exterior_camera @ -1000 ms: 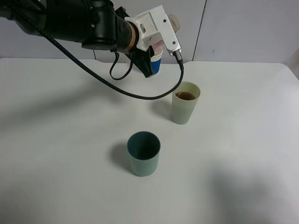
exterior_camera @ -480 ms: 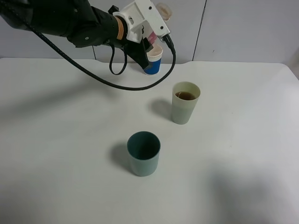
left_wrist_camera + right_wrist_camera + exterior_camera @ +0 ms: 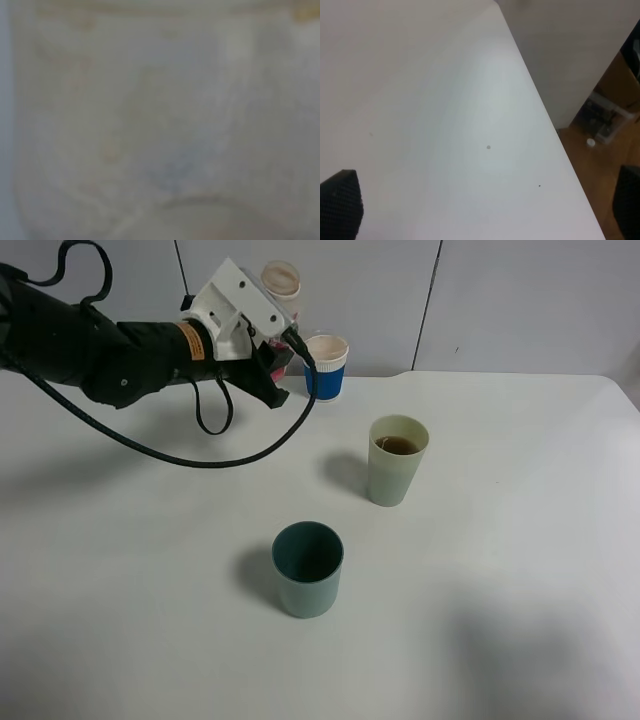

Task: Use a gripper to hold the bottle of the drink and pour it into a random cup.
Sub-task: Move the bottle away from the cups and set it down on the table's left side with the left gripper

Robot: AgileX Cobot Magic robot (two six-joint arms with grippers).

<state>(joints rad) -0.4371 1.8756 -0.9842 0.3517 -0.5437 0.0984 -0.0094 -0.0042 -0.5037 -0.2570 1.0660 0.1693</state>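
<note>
Left tool (image 3: 268,315): clamped on bottle (image 3: 281,282), raised at the back left.
Cup (image 3: 397,460): upright mid-surface, brown liquid inside.
Paper cup (image 3: 325,367): just beside tool.
Teal cup (image 3: 308,568): nearer front, apart.
Surface (image 3: 520,540): white.

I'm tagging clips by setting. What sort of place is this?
Probably a lab or test bench, not a kitchen: a bare white table against plain grey wall panels, with only three cups set out, a yellow-green cup, a teal cup and a blue-and-white paper cup.
</note>
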